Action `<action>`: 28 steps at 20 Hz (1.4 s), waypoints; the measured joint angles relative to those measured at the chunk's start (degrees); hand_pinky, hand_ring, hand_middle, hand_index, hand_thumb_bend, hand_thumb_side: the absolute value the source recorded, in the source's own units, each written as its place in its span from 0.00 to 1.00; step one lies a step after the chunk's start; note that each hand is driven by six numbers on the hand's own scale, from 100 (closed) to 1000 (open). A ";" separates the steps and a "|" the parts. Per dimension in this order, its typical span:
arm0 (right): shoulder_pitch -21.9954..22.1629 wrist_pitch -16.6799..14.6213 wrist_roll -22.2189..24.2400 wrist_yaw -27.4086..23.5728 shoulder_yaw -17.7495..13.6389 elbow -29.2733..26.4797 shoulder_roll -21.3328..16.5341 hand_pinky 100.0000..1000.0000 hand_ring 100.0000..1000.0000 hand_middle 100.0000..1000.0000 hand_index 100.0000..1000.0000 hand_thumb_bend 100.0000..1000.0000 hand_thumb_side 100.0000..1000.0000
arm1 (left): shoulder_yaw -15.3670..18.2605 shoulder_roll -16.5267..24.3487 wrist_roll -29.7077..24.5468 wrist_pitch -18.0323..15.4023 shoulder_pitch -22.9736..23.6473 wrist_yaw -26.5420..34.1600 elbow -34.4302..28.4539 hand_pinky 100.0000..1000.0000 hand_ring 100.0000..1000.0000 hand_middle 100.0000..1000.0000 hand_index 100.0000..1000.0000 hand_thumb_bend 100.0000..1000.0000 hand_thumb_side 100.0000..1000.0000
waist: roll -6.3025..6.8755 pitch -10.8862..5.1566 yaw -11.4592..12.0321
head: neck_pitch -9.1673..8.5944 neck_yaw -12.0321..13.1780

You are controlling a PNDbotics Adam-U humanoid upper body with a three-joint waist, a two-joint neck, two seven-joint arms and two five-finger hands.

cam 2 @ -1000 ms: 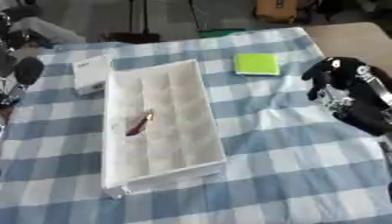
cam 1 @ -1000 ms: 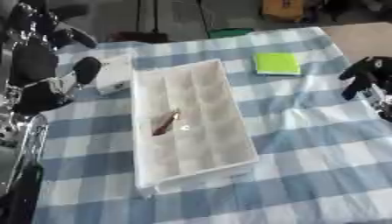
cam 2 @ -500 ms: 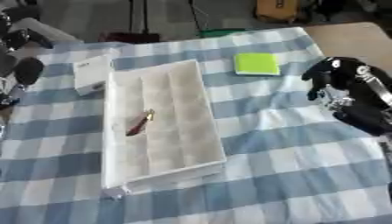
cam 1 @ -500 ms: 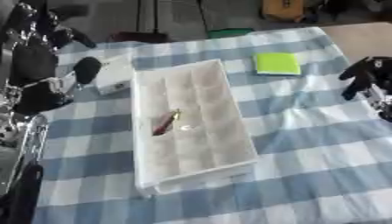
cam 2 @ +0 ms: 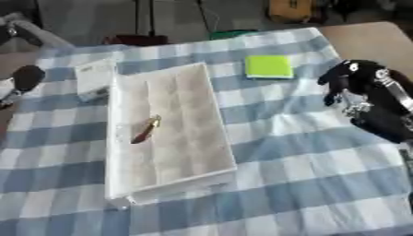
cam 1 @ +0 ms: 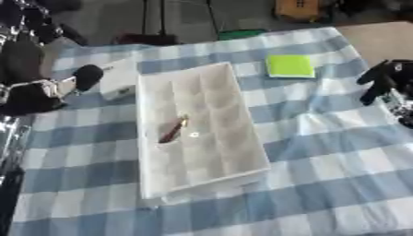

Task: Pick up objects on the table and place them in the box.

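Wide open checked cloth (cam 2: 306, 152) btwn my right hand (cam 2: 363, 94) and the white box (cam 2: 165, 133); only a green pad (cam 2: 268, 66) sits far side. My left hand (cam 1: 48, 85) is hemmed in: a small white block (cam 1: 119, 79) lies just beside the box's far-left corner.

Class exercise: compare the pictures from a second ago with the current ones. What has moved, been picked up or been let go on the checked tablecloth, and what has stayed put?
Nothing has visibly changed. The white compartment box still holds the slim reddish-brown object, the green square pad and the small white box lie where they were, and the right hand and left hand hang beside the table, holding nothing.
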 measured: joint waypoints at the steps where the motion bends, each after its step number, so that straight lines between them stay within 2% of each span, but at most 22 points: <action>1: 0.00 0.00 0.01 0.00 0.00 0.00 0.00 0.49 0.39 0.56 0.63 0.00 0.48 | 0.01 1.50 0.12 0.10 -0.48 -1.87 1.06 0.53 0.81 0.95 0.93 0.72 0.27 | 0.06 0.00 -0.11 | 0.00 0.00; 2: 0.00 0.00 0.02 0.01 0.00 0.00 0.00 0.49 0.39 0.56 0.63 0.00 0.48 | 0.01 3.10 0.11 0.11 -1.30 -3.65 2.45 0.60 0.82 0.94 0.93 0.76 0.36 | 0.12 0.00 -0.28 | 0.00 0.00; 3: 0.00 0.00 0.06 0.01 0.01 0.01 0.00 0.49 0.39 0.56 0.63 0.00 0.48 | -0.10 4.89 -0.30 -0.04 -2.21 -5.71 4.17 0.66 0.84 0.93 0.94 0.81 0.42 | 0.23 0.00 -0.50 | 0.00 0.03; 4: 0.00 0.02 0.11 0.01 0.02 0.01 0.00 0.49 0.39 0.56 0.63 0.00 0.48 | -0.46 7.26 -1.32 -0.46 -3.66 -8.41 6.42 0.69 0.84 0.93 0.94 0.83 0.44 | 0.33 0.00 -0.75 | 0.00 0.08; 5: 0.00 0.07 0.19 0.02 0.03 0.01 0.00 0.49 0.39 0.56 0.63 0.00 0.48 | -0.92 9.46 -2.48 -1.15 -5.45 -11.36 8.78 0.76 0.84 0.91 0.95 0.90 0.48 | 0.45 0.00 -1.01 | 0.00 0.12; 7: -0.01 0.05 0.43 0.05 0.08 0.02 0.00 0.49 0.39 0.56 0.63 0.00 0.48 | -2.08 12.96 -4.44 -3.00 -9.12 -17.89 13.79 0.78 0.85 0.91 0.95 0.89 0.49 | 0.73 0.00 -1.54 | 0.00 0.34; 10: -0.08 0.01 0.85 0.08 0.43 0.02 0.00 0.49 0.39 0.56 0.63 0.00 0.49 | -3.85 15.06 -5.18 -5.72 -13.02 -26.22 20.29 0.84 0.85 0.91 0.96 0.88 0.54 | 1.05 0.17 -2.32 | 0.00 0.68; 15: -0.59 -0.12 1.50 0.33 0.80 0.02 0.00 0.48 0.39 0.56 0.63 0.00 0.50 | -6.07 15.23 -3.36 -8.56 -19.45 -37.13 31.33 0.87 0.85 0.92 0.97 0.87 0.58 | 2.17 1.31 -4.54 | 0.00 1.50; 19: -1.16 -0.14 1.97 0.66 1.10 0.02 0.00 0.48 0.39 0.56 0.63 0.00 0.50 | -6.34 14.22 -1.53 -8.34 -22.78 -42.74 39.52 0.87 0.85 0.91 0.97 0.87 0.59 | 3.03 2.37 -6.03 | 0.00 2.16; 23: -1.70 -0.15 2.22 1.03 1.13 0.01 0.00 0.48 0.39 0.56 0.63 0.00 0.51 | -5.91 13.81 -0.02 -7.52 -23.66 -46.36 44.74 0.88 0.83 0.90 0.96 0.87 0.63 | 3.74 3.23 -7.40 | -0.12 2.80; 26: -2.03 -0.14 2.42 1.42 1.14 0.01 0.00 0.48 0.39 0.56 0.62 0.00 0.51 | -4.87 13.76 1.37 -6.38 -23.94 -48.27 48.95 0.88 0.83 0.90 0.96 0.87 0.63 | 4.87 4.09 -8.63 | -0.86 3.30; 28: -2.09 -0.13 2.46 1.70 1.14 0.01 0.00 0.48 0.39 0.56 0.62 0.00 0.51 | -4.15 13.76 2.46 -5.65 -24.02 -49.24 51.45 0.89 0.83 0.90 0.96 0.87 0.65 | 5.06 4.38 -9.03 | -1.31 3.58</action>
